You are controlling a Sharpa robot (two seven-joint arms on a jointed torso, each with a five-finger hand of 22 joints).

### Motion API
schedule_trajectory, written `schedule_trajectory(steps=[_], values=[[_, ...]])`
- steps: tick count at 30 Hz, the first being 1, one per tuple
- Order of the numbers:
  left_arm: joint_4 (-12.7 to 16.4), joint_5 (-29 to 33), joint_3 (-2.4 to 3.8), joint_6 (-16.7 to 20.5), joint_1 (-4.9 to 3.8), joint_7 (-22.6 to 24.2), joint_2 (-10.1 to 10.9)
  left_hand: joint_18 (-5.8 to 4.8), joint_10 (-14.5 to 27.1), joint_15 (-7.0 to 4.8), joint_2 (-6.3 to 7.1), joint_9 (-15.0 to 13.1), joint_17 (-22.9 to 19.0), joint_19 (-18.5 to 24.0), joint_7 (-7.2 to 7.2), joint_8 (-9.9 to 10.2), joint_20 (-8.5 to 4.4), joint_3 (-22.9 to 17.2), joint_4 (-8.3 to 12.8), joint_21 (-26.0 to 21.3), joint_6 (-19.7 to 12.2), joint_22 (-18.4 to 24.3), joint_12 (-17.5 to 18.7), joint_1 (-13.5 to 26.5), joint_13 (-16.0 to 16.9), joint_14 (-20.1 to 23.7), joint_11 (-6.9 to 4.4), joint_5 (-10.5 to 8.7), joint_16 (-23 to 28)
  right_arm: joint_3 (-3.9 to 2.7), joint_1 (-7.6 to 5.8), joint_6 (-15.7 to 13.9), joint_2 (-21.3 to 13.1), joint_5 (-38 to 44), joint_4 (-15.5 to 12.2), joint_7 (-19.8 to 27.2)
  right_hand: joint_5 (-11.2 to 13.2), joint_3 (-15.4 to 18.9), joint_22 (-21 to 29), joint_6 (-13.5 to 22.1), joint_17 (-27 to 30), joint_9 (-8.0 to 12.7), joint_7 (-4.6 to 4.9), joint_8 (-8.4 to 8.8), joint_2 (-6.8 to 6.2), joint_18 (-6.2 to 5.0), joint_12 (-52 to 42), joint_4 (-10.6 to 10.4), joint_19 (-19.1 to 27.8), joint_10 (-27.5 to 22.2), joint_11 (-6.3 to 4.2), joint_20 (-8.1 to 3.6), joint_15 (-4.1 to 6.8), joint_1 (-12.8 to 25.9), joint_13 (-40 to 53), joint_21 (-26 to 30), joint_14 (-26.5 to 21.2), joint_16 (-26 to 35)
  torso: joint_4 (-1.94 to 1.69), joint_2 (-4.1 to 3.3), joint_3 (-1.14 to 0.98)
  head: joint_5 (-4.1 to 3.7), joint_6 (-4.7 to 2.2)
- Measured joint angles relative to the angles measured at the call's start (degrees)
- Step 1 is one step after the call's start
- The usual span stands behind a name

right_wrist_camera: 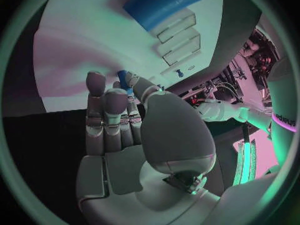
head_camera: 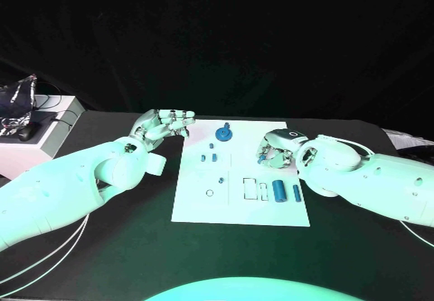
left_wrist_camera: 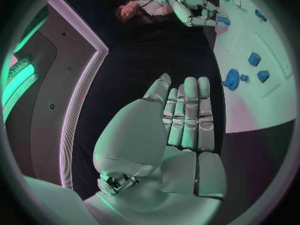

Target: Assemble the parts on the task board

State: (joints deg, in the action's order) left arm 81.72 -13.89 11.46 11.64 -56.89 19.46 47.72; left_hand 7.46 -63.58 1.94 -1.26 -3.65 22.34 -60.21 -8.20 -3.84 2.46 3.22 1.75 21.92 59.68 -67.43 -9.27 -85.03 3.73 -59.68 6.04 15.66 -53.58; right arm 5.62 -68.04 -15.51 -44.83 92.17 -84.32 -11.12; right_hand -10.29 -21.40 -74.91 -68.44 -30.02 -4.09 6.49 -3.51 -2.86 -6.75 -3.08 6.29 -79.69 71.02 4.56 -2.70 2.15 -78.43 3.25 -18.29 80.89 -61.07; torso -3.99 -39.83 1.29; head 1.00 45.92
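Lower centre of the head view: the white task board [head_camera: 239,213], blue parts on it. At its right edge, the right hand [head_camera: 276,150] pinches a small blue peg [right_wrist_camera: 124,80]. The left hand [head_camera: 163,125], upper left, hangs open, holding nothing. Best keep the peg upright and lower it slowly over its hole.

No word, number or brand can be read for certain. In the right wrist view, dark lettering runs along a white arm [right_wrist_camera: 282,116] at the right edge of the frame, just above a purple band, but it is too small and bent to make out. In the head view, a small dark round mark sits on the right hand [head_camera: 278,148] right of centre; its sign cannot be told.
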Motion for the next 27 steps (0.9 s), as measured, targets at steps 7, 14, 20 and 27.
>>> schedule_trajectory(steps=[7,14,20,27], values=[[0.0,0.0,0.00,0.0,0.00,0.0,0.0,0.00,0.0,0.00,0.00,0.0,0.0,0.0,0.00,0.0,0.00,0.0,0.0,0.0,0.0,0.0,0.0,0.0,0.0,0.0,0.00,0.00,0.0,0.09,0.24,-2.0,-0.4,0.8,-0.9,-0.5,3.3,-2.9,0.0,-0.8,-0.3,-0.4,0.05,-0.23,0.09,-0.21,-0.1,1.1,0.5,0.0,0.01,-0.44,0.01,0.1,0.0,-2.4,0.0,0.0,-0.03,0.00,0.00,-0.07,0.08],[-0.1,0.0,-0.02,0.0,0.01,0.0,-0.1,0.00,0.0,0.00,0.00,0.0,0.0,0.0,0.00,0.0,0.00,0.0,0.0,0.0,0.0,0.0,0.0,0.0,0.0,0.0,0.00,0.00,0.0,-0.46,0.00,-4.0,-2.1,0.5,-3.7,-1.0,3.5,-3.6,0.0,-0.8,-0.4,-0.8,0.04,-0.23,0.25,-0.12,-0.1,1.4,0.7,0.0,0.01,-0.69,0.01,0.3,0.0,-4.0,0.0,0.0,-0.05,0.04,0.02,0.19,0.12],[-0.4,0.0,-0.02,0.0,0.01,0.0,-0.1,0.00,0.0,0.00,0.00,0.0,0.0,0.0,0.00,0.0,0.00,0.0,0.0,0.0,0.0,0.0,0.0,0.0,0.0,0.0,0.00,0.00,0.0,-1.32,-1.53,-5.2,-3.8,-0.5,-7.7,-1.3,3.6,-3.6,0.0,-0.8,-0.5,-0.7,0.04,-0.22,0.32,0.12,-0.1,1.4,0.7,0.0,0.01,-0.70,0.01,0.3,0.0,-4.1,0.0,0.0,0.01,0.08,0.06,0.67,0.10],[-0.6,0.0,-0.01,0.0,0.01,0.0,-0.3,0.00,0.2,0.00,0.00,0.0,-0.1,-0.2,0.00,0.0,-0.21,0.0,0.0,-0.3,0.0,-0.3,0.0,0.0,0.0,0.0,0.21,0.00,0.0,-1.45,-1.81,-5.6,-2.5,-1.1,-10.9,-1.4,3.3,-3.6,0.0,-0.8,-0.5,-0.7,0.04,-0.16,0.45,0.21,-0.2,1.4,1.1,0.0,0.01,-0.68,0.21,0.4,0.0,-4.6,0.2,0.0,0.12,0.09,0.05,1.34,0.03]])
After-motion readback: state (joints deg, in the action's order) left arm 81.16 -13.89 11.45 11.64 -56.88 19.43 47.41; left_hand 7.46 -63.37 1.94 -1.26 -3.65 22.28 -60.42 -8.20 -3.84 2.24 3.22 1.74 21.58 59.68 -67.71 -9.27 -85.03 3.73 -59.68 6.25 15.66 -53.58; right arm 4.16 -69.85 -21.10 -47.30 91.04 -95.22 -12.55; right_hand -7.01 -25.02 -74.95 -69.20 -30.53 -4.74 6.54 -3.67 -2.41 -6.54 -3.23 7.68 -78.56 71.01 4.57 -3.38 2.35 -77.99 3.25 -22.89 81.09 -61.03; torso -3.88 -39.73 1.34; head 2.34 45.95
